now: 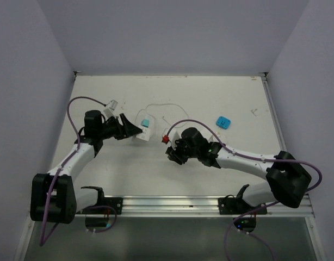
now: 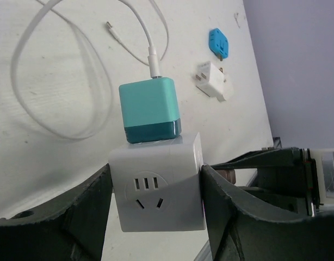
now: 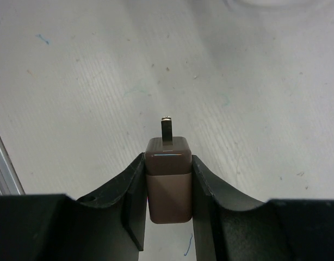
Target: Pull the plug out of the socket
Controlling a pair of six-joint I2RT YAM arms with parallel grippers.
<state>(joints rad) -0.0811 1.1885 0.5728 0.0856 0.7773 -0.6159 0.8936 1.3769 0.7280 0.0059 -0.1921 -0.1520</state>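
Note:
The white socket cube [image 2: 159,185] sits between the fingers of my left gripper [image 1: 133,130], which is shut on its two sides. A teal plug [image 2: 150,109] is still plugged into the cube's top face, and a white cable [image 2: 153,60] runs from it. In the top view the socket [image 1: 143,134] lies left of centre. My right gripper [image 1: 168,144] is shut on a small dark red plug [image 3: 168,185]. Its metal prongs [image 3: 167,129] are bare and point away over the table. That plug [image 1: 166,138] is a short gap to the right of the socket.
A blue plug [image 1: 223,123] lies at the back right, and also shows in the left wrist view [image 2: 218,43]. One flat white plug [image 2: 213,81] lies behind my right gripper, another [image 1: 111,104] beside the first. A metal rail [image 1: 172,204] runs along the near edge.

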